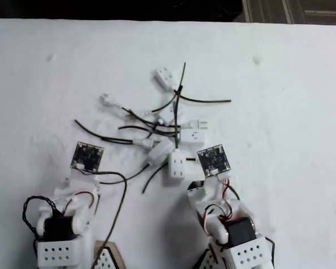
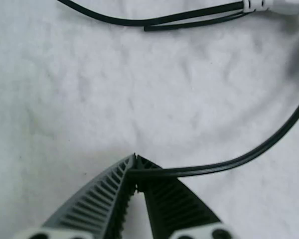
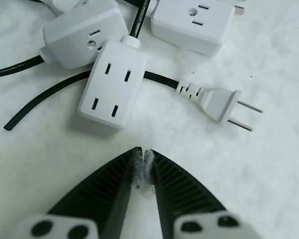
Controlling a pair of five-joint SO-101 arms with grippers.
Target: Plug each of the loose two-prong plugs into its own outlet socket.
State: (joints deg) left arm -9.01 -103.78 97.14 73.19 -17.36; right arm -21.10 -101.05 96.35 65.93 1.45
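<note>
We log: white two-prong plug point(image 3: 217, 102), black-corded, prongs bare; right gripper point(image 3: 142, 158) closed, empty; left gripper point(image 2: 135, 165) pinching a black cord point(image 2: 229, 162).

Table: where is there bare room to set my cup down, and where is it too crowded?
The table is bare right of the cord tangle, left of it, and along the far edge. Crowded: the middle, with plugs and sockets, and the near side, where both arms stand and the left tool pinches a cord.
</note>
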